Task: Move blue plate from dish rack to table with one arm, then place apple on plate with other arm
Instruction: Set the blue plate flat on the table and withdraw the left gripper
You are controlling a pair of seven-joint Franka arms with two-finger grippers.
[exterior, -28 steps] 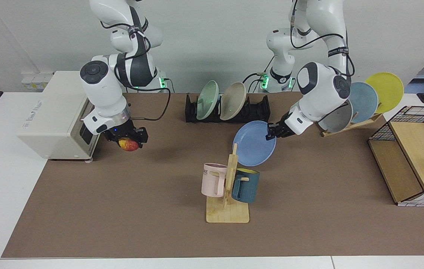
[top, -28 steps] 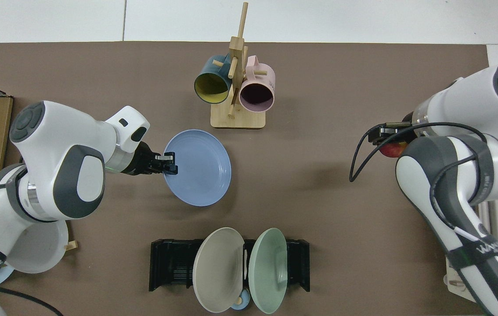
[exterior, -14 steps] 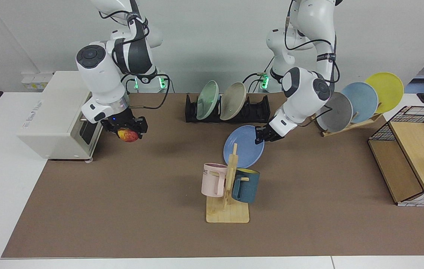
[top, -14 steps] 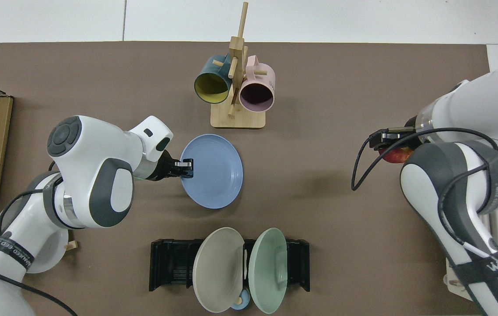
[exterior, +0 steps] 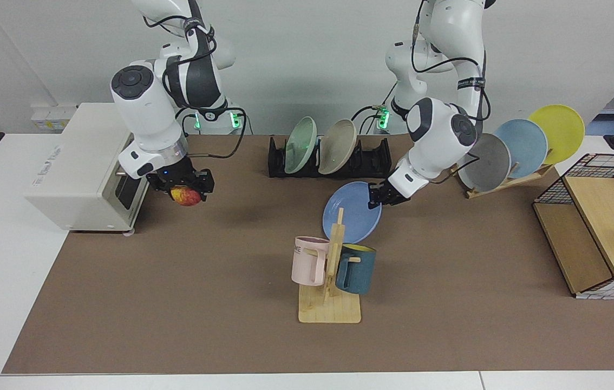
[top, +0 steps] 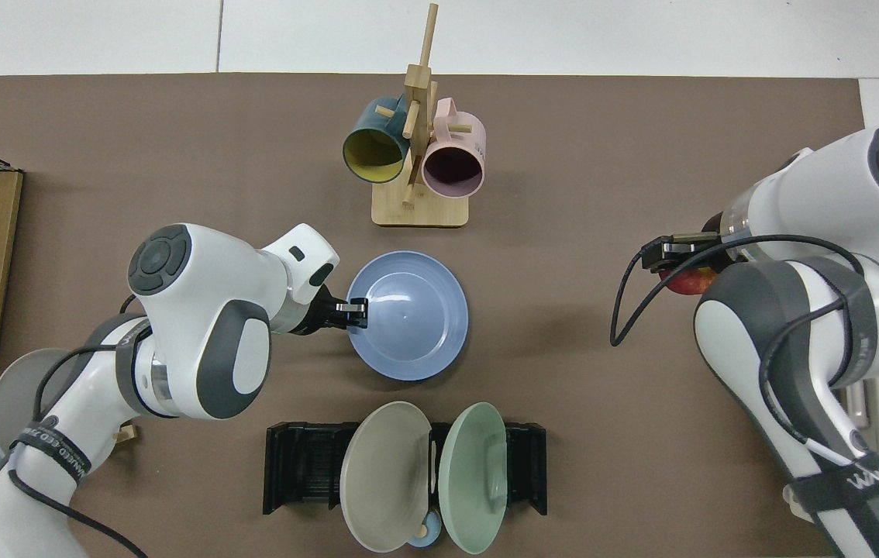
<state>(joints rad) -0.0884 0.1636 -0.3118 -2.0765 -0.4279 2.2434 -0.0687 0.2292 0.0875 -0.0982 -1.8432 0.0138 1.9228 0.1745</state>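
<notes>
My left gripper (exterior: pixel 376 197) (top: pixel 356 308) is opening at the rim of the blue plate (exterior: pixel 351 212) (top: pixel 408 316), letting it go low over the table (exterior: pixel 177 303) between the black dish rack (exterior: pixel 372 157) (top: pixel 300 469) and the wooden mug stand. I cannot tell whether the plate touches the tabletop. My right gripper (exterior: pixel 183 189) (top: pixel 680 256) hangs above the table beside a white box, shut on the red and yellow apple (exterior: pixel 186 196) (top: pixel 689 281).
The dish rack holds a green plate (exterior: pixel 300 145) and a beige plate (exterior: pixel 338 146). A mug stand (exterior: pixel 330 292) with pink and teal mugs stands just in front of the blue plate. A slanted wood rack (exterior: pixel 507 181) holds grey, sky-blue and yellow plates. A wire basket (exterior: pixel 599 227) stands beside it.
My left arm carried the blue plate sideways toward the table's middle and lowered it closer to the mug stand. The right arm lifted the apple a little, then held still.
</notes>
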